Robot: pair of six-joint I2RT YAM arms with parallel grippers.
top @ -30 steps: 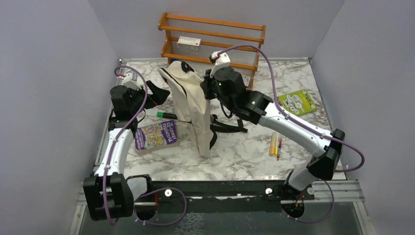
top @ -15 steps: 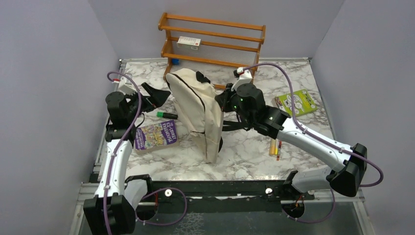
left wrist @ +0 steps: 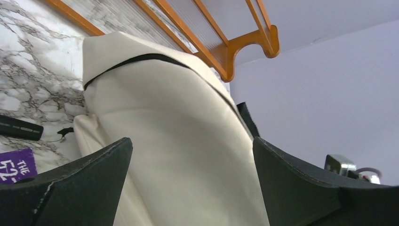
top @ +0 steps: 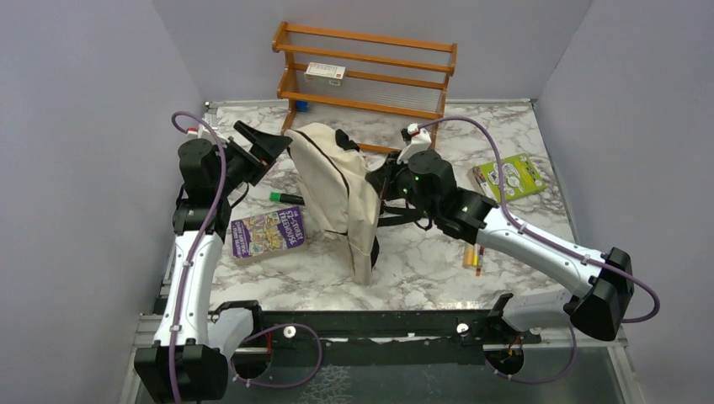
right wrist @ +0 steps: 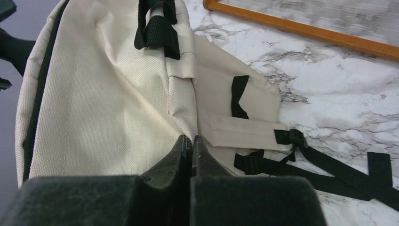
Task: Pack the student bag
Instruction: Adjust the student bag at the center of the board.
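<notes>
Closed right hand (right wrist: 191,141) at the beige student bag (right wrist: 103,99), black straps (right wrist: 324,167) on marble table (right wrist: 339,89).

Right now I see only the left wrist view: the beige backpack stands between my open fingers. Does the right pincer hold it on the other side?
Observer: The right pincer is shut, its tips against the strap side of the backpack; whether fabric is pinched, I cannot tell.
Operator: Where do the straps lie?
Observer: The black straps trail on the marble table at its right side.
Operator: What else lies on that side?
Observer: A green booklet and a yellow stick lie right of the backpack.
</notes>
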